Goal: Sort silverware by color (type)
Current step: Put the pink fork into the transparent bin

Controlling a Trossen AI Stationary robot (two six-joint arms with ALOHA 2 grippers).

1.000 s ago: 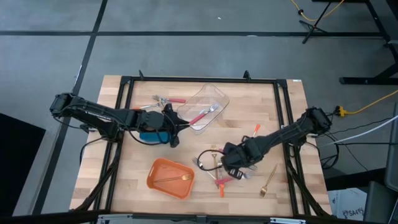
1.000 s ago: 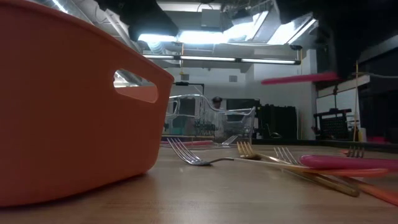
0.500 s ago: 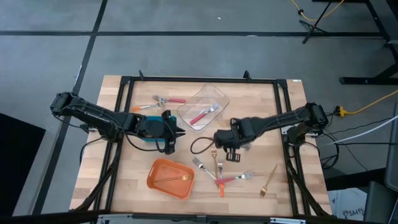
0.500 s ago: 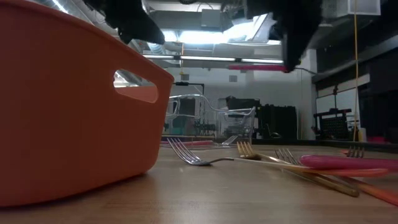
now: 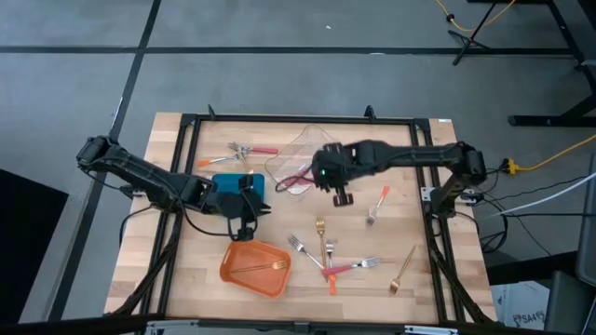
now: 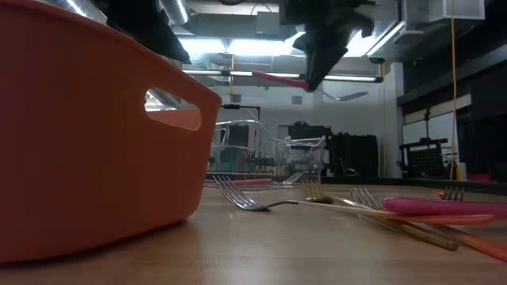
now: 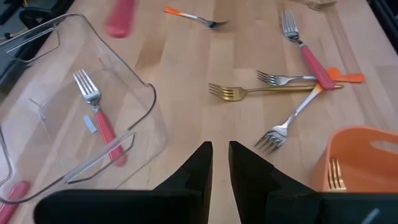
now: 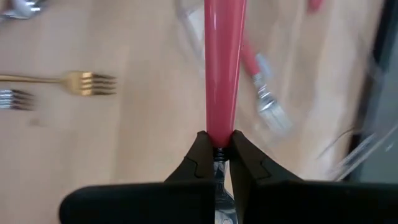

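Clamped on a red-handled fork (image 8: 222, 68) held above the clear bin's (image 7: 134, 102) near edge, the right pincer (image 8: 216, 151) could drop it onto the worktop (image 5: 279, 228) if released early; the left pincer (image 7: 220, 163), narrow and empty, waits mid-left.

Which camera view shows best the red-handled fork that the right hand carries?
The right wrist view: the red-handled fork fills the frame, pinched in the right hand. The low view shows it in the air as a thin pink bar. The high view shows only a sliver, the left wrist view a blurred handle end.
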